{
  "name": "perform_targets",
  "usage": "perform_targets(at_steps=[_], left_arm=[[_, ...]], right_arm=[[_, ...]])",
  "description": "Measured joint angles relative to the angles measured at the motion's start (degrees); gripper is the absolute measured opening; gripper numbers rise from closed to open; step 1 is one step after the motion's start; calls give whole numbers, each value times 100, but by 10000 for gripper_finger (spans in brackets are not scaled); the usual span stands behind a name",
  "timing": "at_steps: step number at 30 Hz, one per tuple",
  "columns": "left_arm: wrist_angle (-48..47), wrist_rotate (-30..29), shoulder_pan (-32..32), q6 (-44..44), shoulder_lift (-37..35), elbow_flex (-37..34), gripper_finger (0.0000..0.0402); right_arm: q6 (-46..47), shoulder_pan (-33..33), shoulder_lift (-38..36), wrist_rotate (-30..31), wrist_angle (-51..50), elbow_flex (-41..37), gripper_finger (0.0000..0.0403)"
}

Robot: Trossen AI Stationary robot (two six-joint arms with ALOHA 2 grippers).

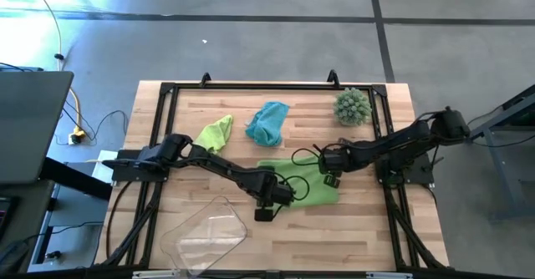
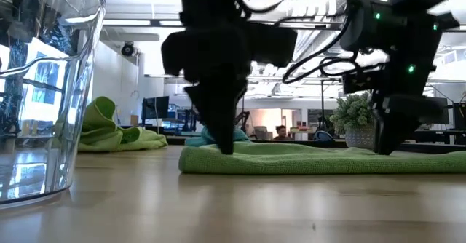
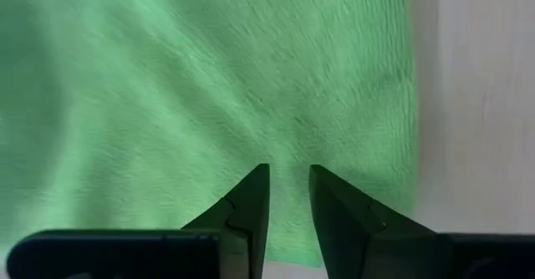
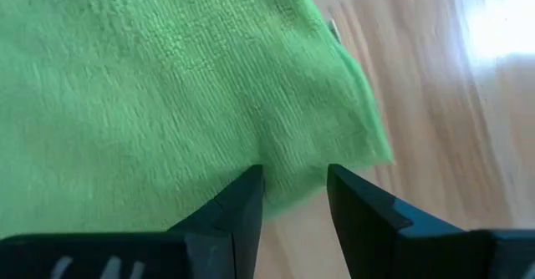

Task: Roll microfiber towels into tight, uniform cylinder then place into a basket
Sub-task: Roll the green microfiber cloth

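My left gripper (image 3: pixel 288 172) rests its slightly parted fingers on the flat green towel (image 1: pixel 311 183), pinching nothing. My right gripper (image 4: pixel 294 179) presses down at that towel's other edge, fingers a little apart. Three towels in all: this one, a crumpled green one (image 1: pixel 214 134), one blue (image 1: pixel 267 122). One clear basket (image 1: pixel 205 233) sits near the table's front edge.

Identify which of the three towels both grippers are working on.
The lime green towel lying flat mid-table, between the left gripper and right gripper. The other green towel and the teal towel lie bunched behind.
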Motion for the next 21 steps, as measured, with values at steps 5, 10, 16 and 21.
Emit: perform_targets(at_steps=[5,10,16,21], left_arm=[[-267,-407,43,445,-131,316,76],[-468,-599,213,1559,-159,336,76],[-422,-598,543,2084,-101,337,76],[-334,-592,850,2090,-108,222,76]], right_arm=[[355,263,-261,-64,-348,598,129],[1544,855,-271,-223,128,837,129],[3243,1923,-35,187,398,824,129],[4531,2673,443,559,630,828,129]])
